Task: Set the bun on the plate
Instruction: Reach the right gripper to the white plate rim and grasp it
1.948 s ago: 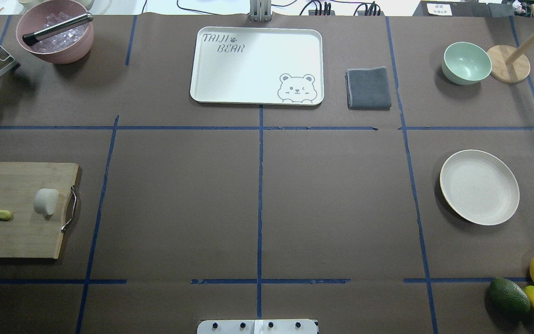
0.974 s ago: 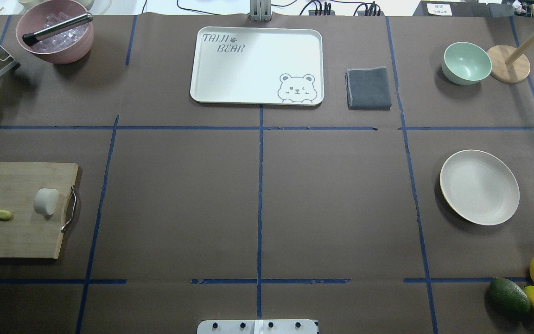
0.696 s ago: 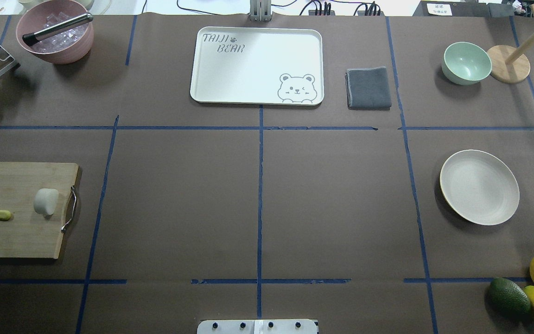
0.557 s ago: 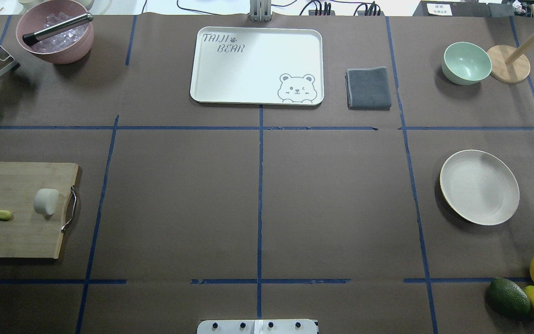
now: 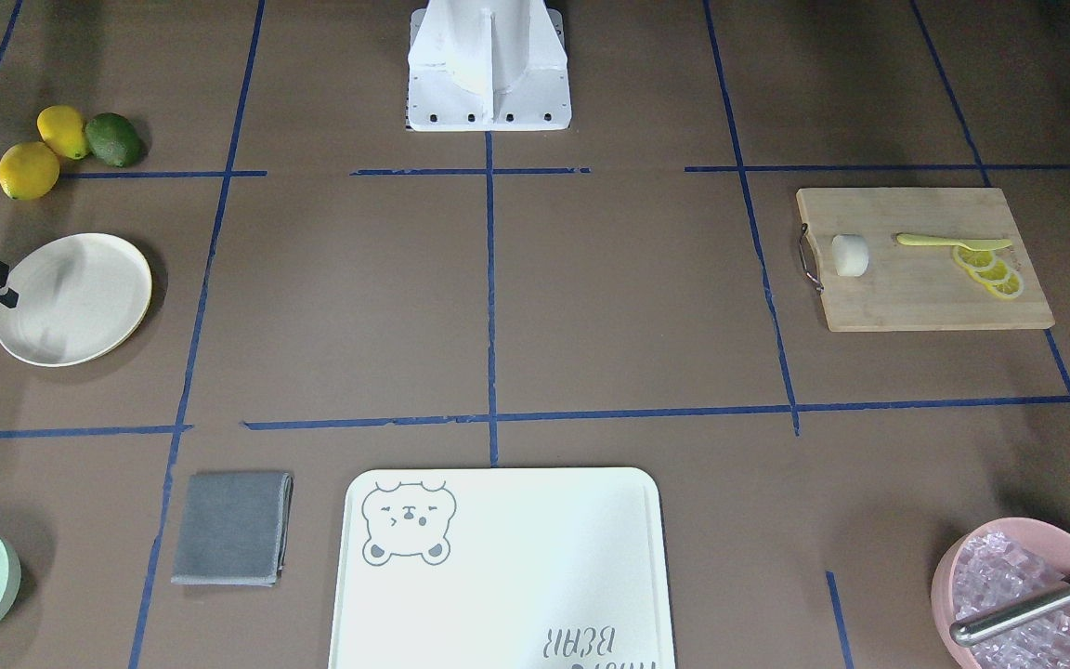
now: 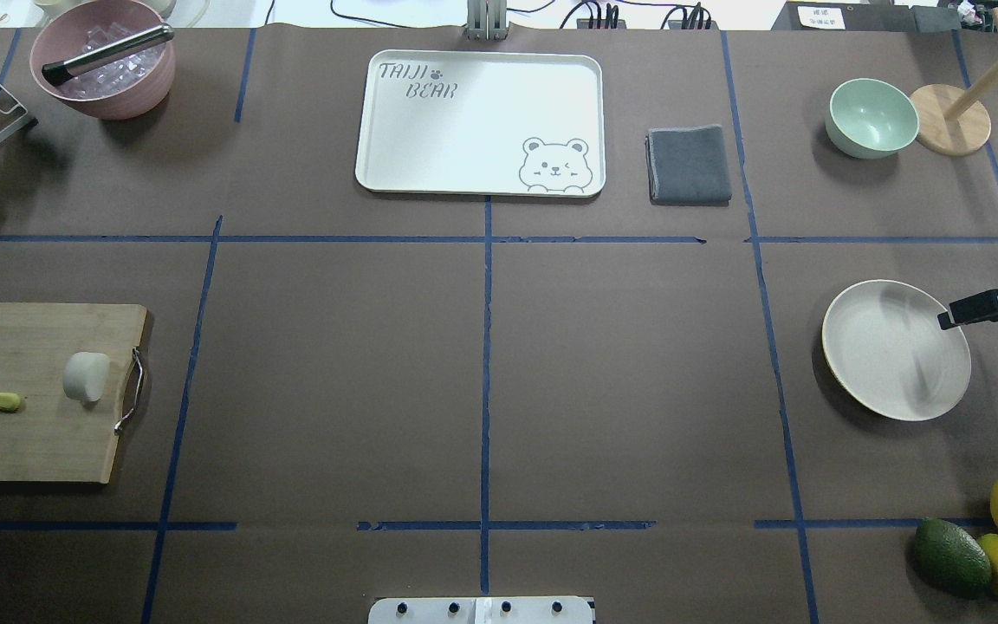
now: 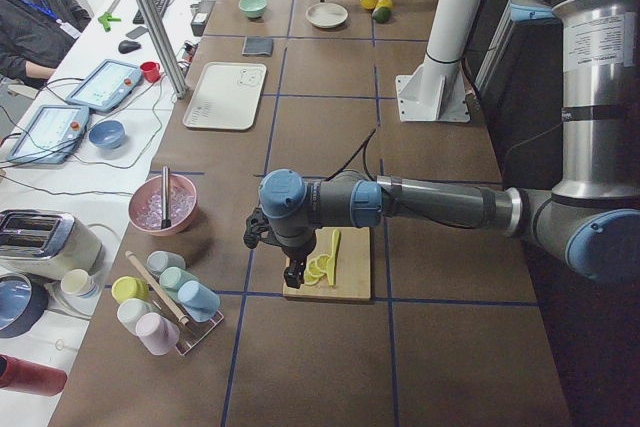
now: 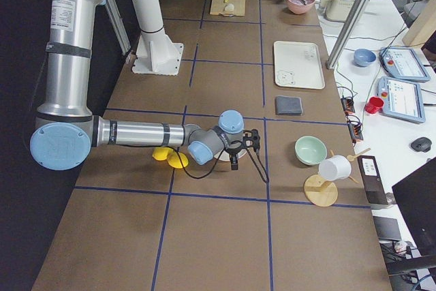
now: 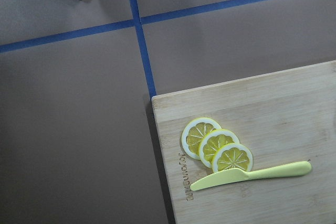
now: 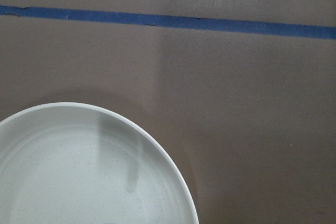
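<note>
The white bun lies on its side on a wooden cutting board, near the board's metal handle. The cream plate sits far to the right with nothing on it. My right gripper hangs over the plate's right rim, two dark fingers apart with nothing between them, and throws shadows on the plate. My left gripper hovers over the board's lemon-slice end, away from the bun. I cannot tell whether it is open or shut.
Lemon slices and a yellow knife share the board. A bear-printed tray, grey cloth, mint bowl and wooden stand line the far side. A pink ice bowl is far left. Lemons and an avocado lie near right.
My right gripper has come in from the right edge and moved left over the plate's rim, and its shadows now fall on the plate. The bun and the plate have not moved.
</note>
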Robot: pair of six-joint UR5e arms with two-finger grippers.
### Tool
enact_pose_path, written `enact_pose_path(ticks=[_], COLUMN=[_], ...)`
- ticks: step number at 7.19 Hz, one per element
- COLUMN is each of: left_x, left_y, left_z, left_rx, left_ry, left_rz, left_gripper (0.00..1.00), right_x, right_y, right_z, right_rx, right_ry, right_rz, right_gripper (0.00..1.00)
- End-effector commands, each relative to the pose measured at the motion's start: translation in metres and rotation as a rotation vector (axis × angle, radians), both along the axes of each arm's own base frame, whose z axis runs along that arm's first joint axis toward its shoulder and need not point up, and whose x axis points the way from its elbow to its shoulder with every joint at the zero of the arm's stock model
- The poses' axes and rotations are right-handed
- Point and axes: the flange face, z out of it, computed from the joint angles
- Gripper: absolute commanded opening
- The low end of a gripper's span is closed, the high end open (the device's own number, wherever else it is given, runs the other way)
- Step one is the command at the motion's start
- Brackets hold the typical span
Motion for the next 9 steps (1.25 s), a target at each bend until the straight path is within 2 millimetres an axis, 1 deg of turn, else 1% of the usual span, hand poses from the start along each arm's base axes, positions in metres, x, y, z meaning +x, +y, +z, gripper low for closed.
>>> enact_pose_path(ticks=[1, 2, 4, 6, 8, 9], left_x=[0.0, 0.0, 0.0, 0.0, 0.0, 0.0], left_y=[0.0, 0.0, 0.0, 0.0, 0.0, 0.0], left_z=[0.0, 0.0, 0.0, 0.0, 0.0, 0.0], left_rx=[0.0, -0.002, 0.0, 0.0, -0.001, 0.001], left_ry=[-0.001, 0.0, 0.0, 0.0, 0.001, 0.001], left_rz=[0.0, 0.0, 0.0, 0.0, 0.001, 0.001], left_gripper=[1.0, 1.0, 1.0, 1.0, 1.0, 1.0], right_x=[-0.013, -0.015, -0.017, -0.017, -0.02, -0.025], right_y=[0.005, 0.008, 0.011, 0.011, 0.007, 0.001], right_z=[0.008, 0.012, 0.012, 0.011, 0.001, -0.011], right_rx=[-0.013, -0.021, -0.025, -0.024, -0.01, 0.001], right_ry=[0.013, 0.019, 0.014, 0.013, -0.004, -0.024], right_rz=[-0.017, -0.026, -0.034, -0.034, -0.039, -0.043], right_gripper=[0.84, 0.64, 0.0, 0.0, 0.0, 0.0])
